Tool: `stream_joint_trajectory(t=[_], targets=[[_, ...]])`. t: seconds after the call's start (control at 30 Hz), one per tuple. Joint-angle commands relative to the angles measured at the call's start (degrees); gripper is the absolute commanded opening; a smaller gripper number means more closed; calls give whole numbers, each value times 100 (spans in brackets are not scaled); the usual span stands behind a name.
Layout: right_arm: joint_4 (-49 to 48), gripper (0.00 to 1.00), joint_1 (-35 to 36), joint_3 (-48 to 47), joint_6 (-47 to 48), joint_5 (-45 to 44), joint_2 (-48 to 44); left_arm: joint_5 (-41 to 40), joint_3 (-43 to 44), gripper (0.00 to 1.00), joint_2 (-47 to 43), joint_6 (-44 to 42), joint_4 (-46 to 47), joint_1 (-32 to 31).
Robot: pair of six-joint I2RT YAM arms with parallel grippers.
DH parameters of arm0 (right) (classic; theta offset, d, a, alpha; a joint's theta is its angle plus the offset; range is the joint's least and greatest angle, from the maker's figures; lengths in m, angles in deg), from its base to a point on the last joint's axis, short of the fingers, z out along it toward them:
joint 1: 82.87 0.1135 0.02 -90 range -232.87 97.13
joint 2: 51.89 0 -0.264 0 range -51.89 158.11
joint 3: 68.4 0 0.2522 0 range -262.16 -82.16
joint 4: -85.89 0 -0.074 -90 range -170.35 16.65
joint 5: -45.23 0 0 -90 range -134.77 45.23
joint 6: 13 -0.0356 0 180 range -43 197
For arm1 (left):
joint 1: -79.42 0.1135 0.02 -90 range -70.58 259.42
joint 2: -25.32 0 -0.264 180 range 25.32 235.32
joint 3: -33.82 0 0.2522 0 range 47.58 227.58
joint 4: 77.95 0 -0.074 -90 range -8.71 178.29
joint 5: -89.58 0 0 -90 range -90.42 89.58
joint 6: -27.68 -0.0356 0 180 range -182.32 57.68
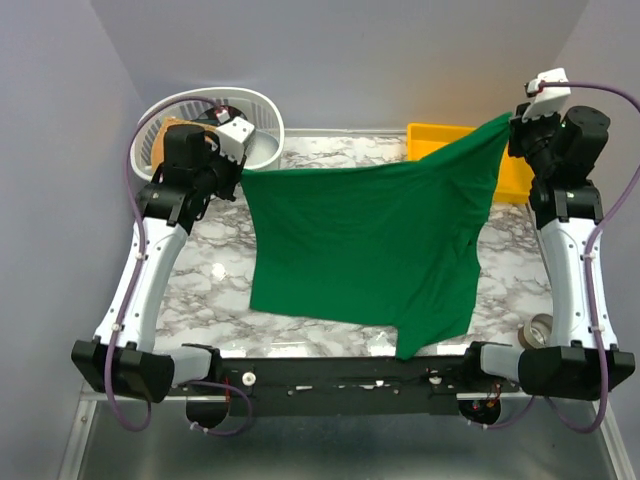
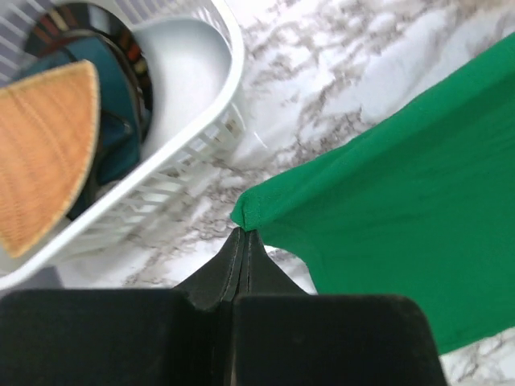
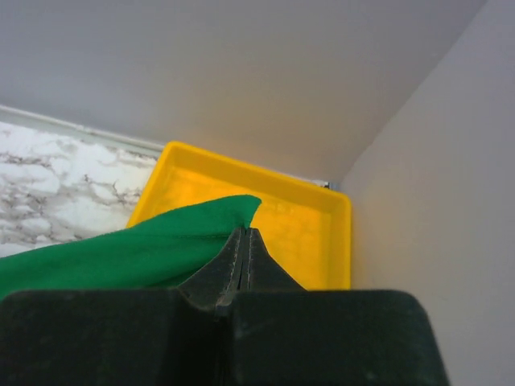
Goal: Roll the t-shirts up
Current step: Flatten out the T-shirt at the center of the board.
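Left gripper (image 2: 244,233) and right gripper (image 3: 244,233) are each fully closed on a corner of the green t-shirt (image 1: 370,250). They hold its far edge taut above the table (image 1: 210,260), probably to spread it flat before rolling. Only the overhead view shows the cloth draping past the table's near edge; the wrist views show each pinch.

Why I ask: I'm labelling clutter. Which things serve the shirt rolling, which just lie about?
Job: plain emerald-green thin-fabric t-shirt; left pincer, right pincer, both shut on it.
Lying about: white slatted plastic basket; yellow rectangular plastic tray; grey tape roll.
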Motion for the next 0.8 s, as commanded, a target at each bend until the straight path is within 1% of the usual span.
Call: stream_joint_trajectory(t=[0.0, 0.13, 0.23, 0.47, 0.6, 0.77], targets=[[16, 1, -57, -613, 23, -494, -491, -661, 145, 0, -581, 331, 779, 68], [25, 0, -66, -1026, 129, -714, -888, -872, 732, 0, -792, 551, 814, 95], [235, 1, -66, -1439, 51, -741, -1194, -1022, 962, 0, -1012, 683, 937, 104], [710, 0, -66, -2133, -82, -557, -1924, -1330, 1217, 0, -1688, 789, 1412, 112], [974, 0, -66, -2380, 146, -232, -2373, -1330, 1367, 0, -2023, 788, 1500, 121], [1308, 0, -66, -2801, 340, -240, -2804, -1330, 1428, 0, -2637, 789, 1605, 209]])
